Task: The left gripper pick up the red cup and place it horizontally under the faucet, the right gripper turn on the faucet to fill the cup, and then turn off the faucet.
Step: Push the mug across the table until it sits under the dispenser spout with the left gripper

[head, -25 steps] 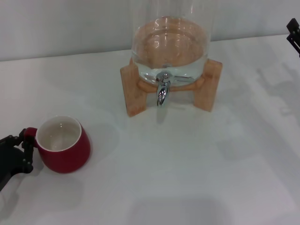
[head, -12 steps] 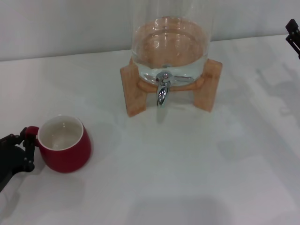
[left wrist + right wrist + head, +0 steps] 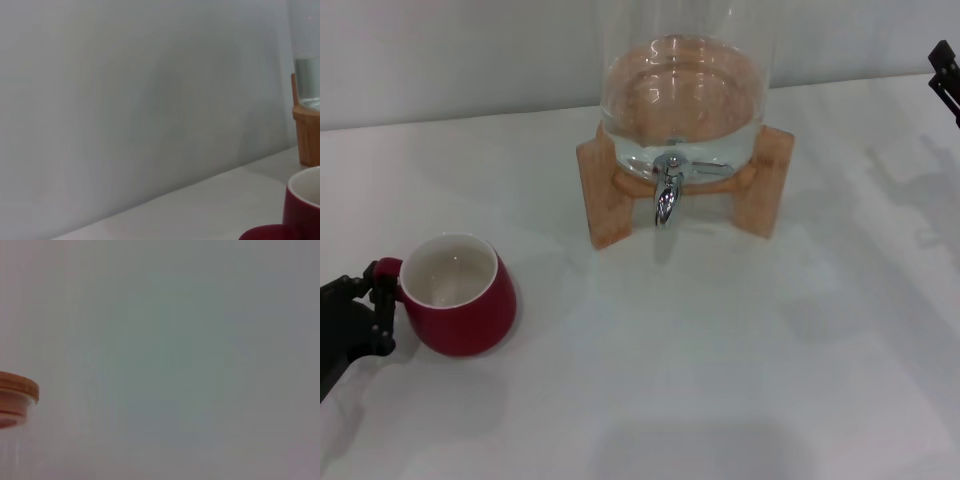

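The red cup (image 3: 455,300) stands upright at the near left of the white table, its white inside showing and its handle pointing left. My left gripper (image 3: 378,292) comes in from the left edge, its black fingers shut on that handle. In the left wrist view the red cup (image 3: 304,210) fills the lower corner. The chrome faucet (image 3: 667,196) hangs with its spout down at the front of the glass dispenser (image 3: 682,90), well to the right of the cup and farther back. My right gripper (image 3: 946,76) shows only as a black tip at the far right edge.
The dispenser holds water and rests on a wooden stand (image 3: 604,196) at the middle back. The stand (image 3: 306,135) also shows in the left wrist view. A wooden lid (image 3: 15,389) appears in the right wrist view. A pale wall runs behind the table.
The red cup has shifted slightly up and to the right in the head view, together with my left gripper on its handle. The right gripper has stayed in place.
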Tool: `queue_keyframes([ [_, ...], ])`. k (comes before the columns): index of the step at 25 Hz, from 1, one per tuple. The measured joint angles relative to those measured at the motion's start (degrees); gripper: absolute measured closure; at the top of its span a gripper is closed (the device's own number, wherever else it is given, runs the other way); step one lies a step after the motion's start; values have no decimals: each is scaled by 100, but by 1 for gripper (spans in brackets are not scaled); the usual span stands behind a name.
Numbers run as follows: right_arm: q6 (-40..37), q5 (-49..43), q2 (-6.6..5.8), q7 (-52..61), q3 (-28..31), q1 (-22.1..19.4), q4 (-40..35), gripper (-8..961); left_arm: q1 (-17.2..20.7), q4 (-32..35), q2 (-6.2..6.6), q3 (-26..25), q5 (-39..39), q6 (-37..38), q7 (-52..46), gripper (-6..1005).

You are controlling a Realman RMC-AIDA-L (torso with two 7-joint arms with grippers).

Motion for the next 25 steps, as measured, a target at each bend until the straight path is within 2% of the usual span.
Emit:
queue_keyframes([
  [19, -2, 0, 6, 0, -56, 5, 0, 83, -158, 69, -29, 26, -316, -216, -318, 915],
  [25, -20, 0, 6, 0, -73, 13, 0, 84, -319, 71, -34, 215, -318, -216, -454, 916],
])
